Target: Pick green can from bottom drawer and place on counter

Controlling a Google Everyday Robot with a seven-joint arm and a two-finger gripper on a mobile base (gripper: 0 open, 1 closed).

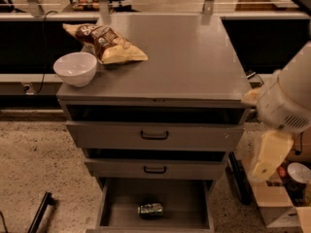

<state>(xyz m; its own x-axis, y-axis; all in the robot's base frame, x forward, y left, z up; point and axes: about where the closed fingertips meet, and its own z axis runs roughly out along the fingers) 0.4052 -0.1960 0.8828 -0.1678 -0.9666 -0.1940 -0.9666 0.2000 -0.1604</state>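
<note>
1. The robot's arm (289,98) is seen at the right edge of the view as a bulky white housing, held just off the right front corner of the grey cabinet and about level with its top.
2. The gripper (268,155) is taken to be the pale cream piece hanging below that housing. It points downward beside the cabinet's right side, at about the height of the two upper drawers. It is well apart from the can and nothing is seen in it. It is open.
3. The bottom drawer (116,203) is pulled out toward the camera, and its plain grey interior is exposed.
4. The green can (150,209) is lying on its side on the floor of that drawer, near the middle and slightly toward the front, with its long axis running left to right. It is clear of the drawer's walls.
5. The top drawer (154,135) and the middle drawer (154,169) each carry a black handle. A dark gap is visible above each front, and no contents can be made out.
6. On the counter (184,57), a white bowl (75,68) is set upright at the front left corner.
7. A crumpled chip bag (107,42) is lying just behind and to the right of the bowl. Whether the two are touching cannot be told.
8. A cardboard box (272,208) is seen on the floor to the right of the cabinet, below the gripper.
</note>
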